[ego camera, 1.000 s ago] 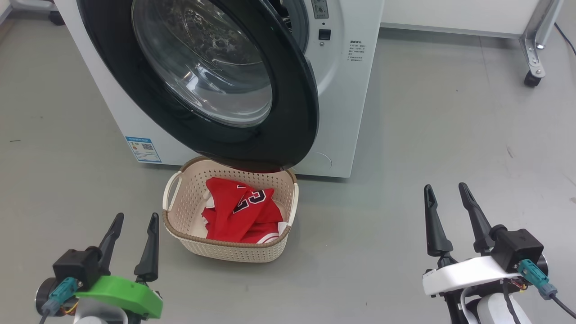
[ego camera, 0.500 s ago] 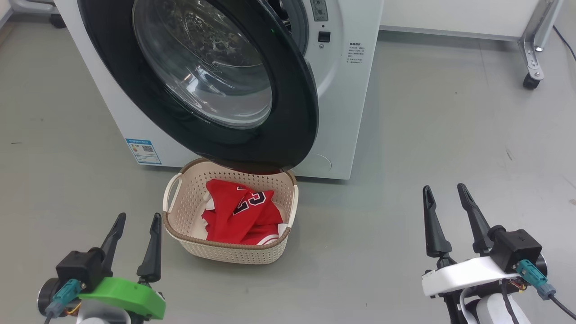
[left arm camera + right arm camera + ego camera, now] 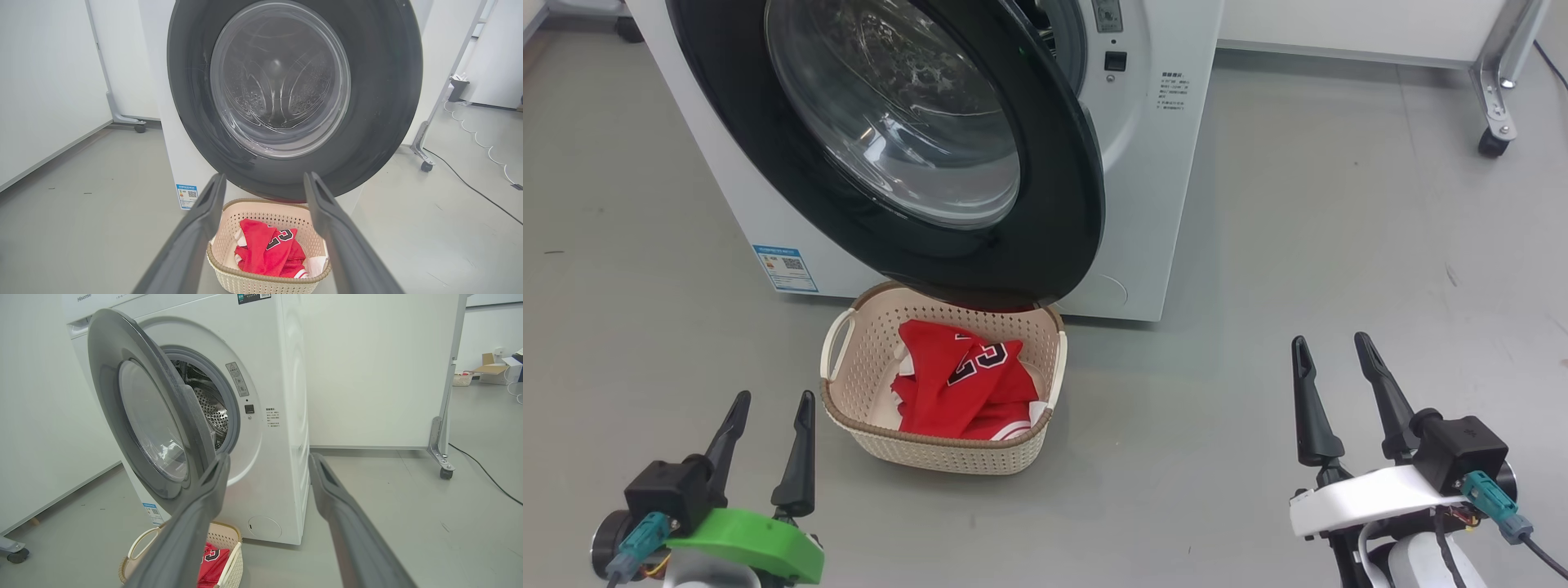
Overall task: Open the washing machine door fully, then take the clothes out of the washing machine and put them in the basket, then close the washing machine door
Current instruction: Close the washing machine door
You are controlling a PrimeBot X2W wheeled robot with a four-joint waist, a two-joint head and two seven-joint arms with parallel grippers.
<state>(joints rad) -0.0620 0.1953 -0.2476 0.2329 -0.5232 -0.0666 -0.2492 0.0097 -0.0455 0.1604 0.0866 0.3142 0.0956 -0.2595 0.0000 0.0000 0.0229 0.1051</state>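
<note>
The washing machine (image 3: 1152, 163) is white, and its black-rimmed door (image 3: 1045, 237) stands partly open, swung out over the basket. Through the gap I see the steel drum (image 3: 212, 412) in the right wrist view. Red clothes (image 3: 964, 384) with a dark numeral lie in the cream basket (image 3: 947, 453) on the floor under the door. My left gripper (image 3: 772, 404) is open at the lower left, short of the basket. At the lower right my right gripper (image 3: 1331, 343) is open too, well off to the basket's right. Both hold nothing.
A blue sticker (image 3: 786, 268) marks the washer's lower front. A metal frame leg on a caster (image 3: 1490, 143) stands at the far right by the wall. A cable (image 3: 474, 188) runs along the floor on the right.
The head view has shifted slightly, so the whole scene sits a little differently. The door, basket and both grippers keep their places relative to each other.
</note>
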